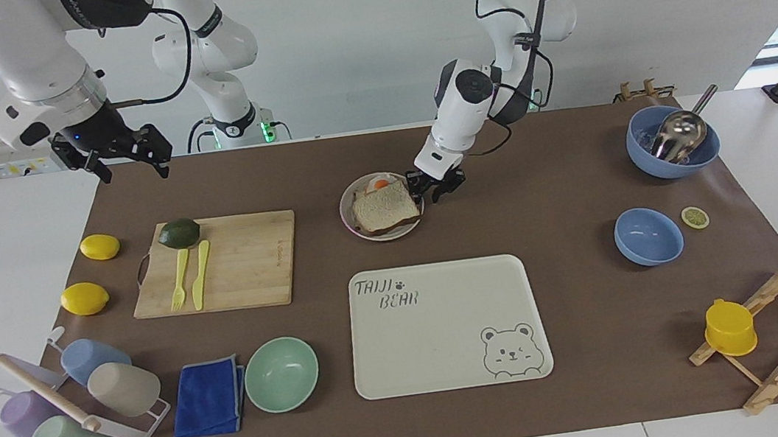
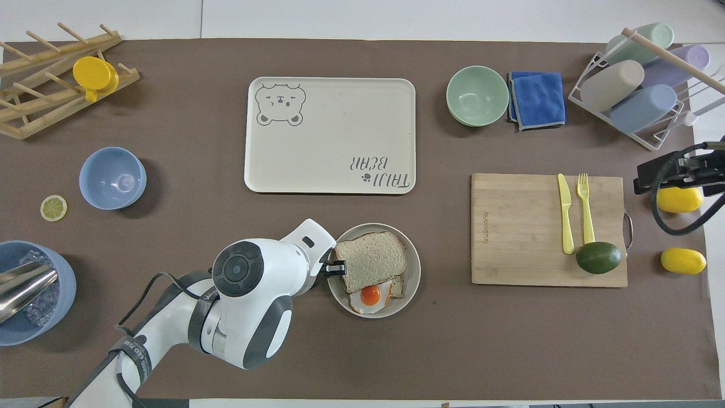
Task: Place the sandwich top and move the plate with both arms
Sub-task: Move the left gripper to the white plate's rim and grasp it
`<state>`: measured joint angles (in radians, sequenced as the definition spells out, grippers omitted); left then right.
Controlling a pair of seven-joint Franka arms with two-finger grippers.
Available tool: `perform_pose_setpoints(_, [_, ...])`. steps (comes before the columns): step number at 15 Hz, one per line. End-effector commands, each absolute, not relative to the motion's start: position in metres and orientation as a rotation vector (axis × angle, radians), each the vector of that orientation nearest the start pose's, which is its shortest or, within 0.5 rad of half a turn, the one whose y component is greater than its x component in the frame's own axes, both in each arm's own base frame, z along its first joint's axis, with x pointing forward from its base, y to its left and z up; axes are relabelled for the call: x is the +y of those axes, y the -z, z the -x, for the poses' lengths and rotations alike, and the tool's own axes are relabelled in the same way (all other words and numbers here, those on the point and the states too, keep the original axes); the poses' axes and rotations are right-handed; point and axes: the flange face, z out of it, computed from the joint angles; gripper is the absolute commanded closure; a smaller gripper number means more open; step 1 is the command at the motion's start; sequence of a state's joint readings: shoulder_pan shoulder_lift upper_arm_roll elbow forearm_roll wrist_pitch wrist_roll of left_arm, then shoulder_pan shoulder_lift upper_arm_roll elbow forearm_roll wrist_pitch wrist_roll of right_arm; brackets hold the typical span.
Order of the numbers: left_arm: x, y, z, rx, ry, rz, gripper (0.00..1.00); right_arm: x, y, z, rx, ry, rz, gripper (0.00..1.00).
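The plate (image 1: pixel 382 207) sits near the middle of the bench, toward the robots' edge, with the bread slice (image 1: pixel 384 206) lying askew over one fried egg (image 2: pixel 370 294). The left gripper (image 1: pixel 435 187) is at the plate's rim; whether its fingers grasp I cannot tell. The right gripper (image 1: pixel 121 153) waits released, high over the right arm's end. Grip the rim firmly and keep the plate level. Two lemons (image 1: pixel 100 246), two blue bowls (image 1: pixel 648 236), one tray (image 1: pixel 447 326).
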<state>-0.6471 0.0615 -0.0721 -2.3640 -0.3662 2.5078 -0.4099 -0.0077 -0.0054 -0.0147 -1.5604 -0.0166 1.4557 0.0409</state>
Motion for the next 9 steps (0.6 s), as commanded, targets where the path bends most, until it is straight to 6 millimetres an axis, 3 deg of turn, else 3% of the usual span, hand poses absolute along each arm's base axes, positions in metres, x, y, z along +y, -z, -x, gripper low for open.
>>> perform_pose_setpoints(1, [-0.3359, -0.3017, -0.3836, 0.037, -0.076, 3.392, 0.58, -0.0185, -0.6231, -0.5333, 0.095, -0.156, 3.125, 0.00])
perform_pose_setpoints(3, [-0.3355, -0.3019, -0.3840, 0.036, -0.081, 3.391, 0.94, -0.0177, -0.6231, -0.5333, 0.092, -0.156, 3.125, 0.00])
perform_pose_setpoints(4, [-0.3337, -0.3007, -0.3850, 0.029, -0.089, 3.388, 1.00, -0.0176, -0.6230, -0.5331, 0.088, -0.158, 3.125, 0.00])
perform_pose_setpoints(9, [-0.3300, -0.3022, -0.3904, -0.038, -0.113, 3.410, 1.00, -0.0176, -0.6230, -0.5331, 0.085, -0.158, 3.125, 0.00])
